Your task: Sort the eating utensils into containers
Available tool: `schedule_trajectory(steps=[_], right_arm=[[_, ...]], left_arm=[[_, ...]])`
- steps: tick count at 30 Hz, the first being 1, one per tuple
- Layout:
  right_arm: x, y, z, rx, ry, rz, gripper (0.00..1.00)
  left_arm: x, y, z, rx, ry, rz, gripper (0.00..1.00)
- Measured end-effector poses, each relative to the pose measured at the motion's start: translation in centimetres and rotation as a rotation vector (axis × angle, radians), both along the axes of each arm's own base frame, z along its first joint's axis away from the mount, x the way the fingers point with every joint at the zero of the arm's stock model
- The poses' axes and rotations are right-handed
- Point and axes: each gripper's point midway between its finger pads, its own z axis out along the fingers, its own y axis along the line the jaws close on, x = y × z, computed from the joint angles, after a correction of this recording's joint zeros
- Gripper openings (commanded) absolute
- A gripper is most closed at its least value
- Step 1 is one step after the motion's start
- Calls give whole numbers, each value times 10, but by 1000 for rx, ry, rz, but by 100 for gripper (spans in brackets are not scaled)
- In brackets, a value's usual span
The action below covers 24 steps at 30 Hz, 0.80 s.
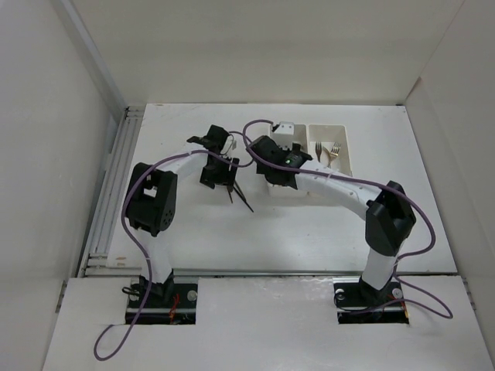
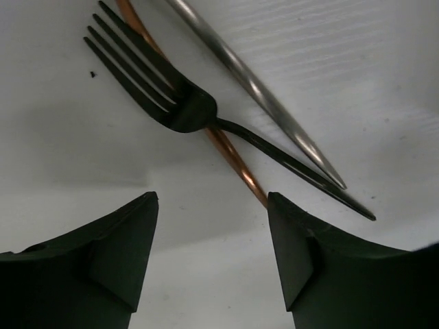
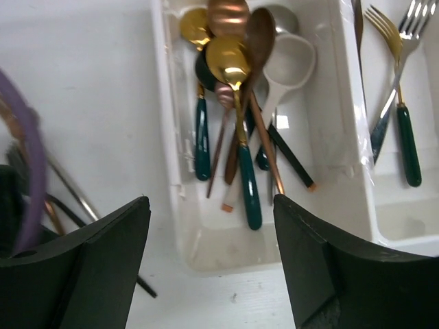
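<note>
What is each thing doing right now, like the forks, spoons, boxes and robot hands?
Black fork: lying on the table, across the copper handle.
Copper handle: lying under the fork.
Silver handle: lying beside the fork.
Spoon bin: holds a pile of spoons.
Fork bin: holds a few forks.
Left end effector: open, empty, above the black fork.
Right end effector: open, empty, above the spoon bin.

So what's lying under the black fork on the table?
A copper handle runs under the black fork, crossing beneath its neck and tines. The stretch below the fork is covered, and its head is out of frame, so whether it is a fork or a spoon cannot be told.
</note>
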Motion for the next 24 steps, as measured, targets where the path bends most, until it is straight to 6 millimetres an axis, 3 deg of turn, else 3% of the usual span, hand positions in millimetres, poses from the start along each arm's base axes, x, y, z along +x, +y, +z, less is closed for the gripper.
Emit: schedule_trajectory(steps=[4,7,12,24], right_arm=[[-11,-15,-13,-24,37,-25,78],[-13,-18,-6,-11,23,-36,78],[-13,-22,8,11,-9,-52,78],[-14,-24,10,8,-15,-60,78]], left_arm=[[2,9,-6,45,1,18,57],[4,10,-11,83,-6,19,54],[7,-4,-13,113,-21,-19,54],[8,-3,-13,124,-30,-13,50]])
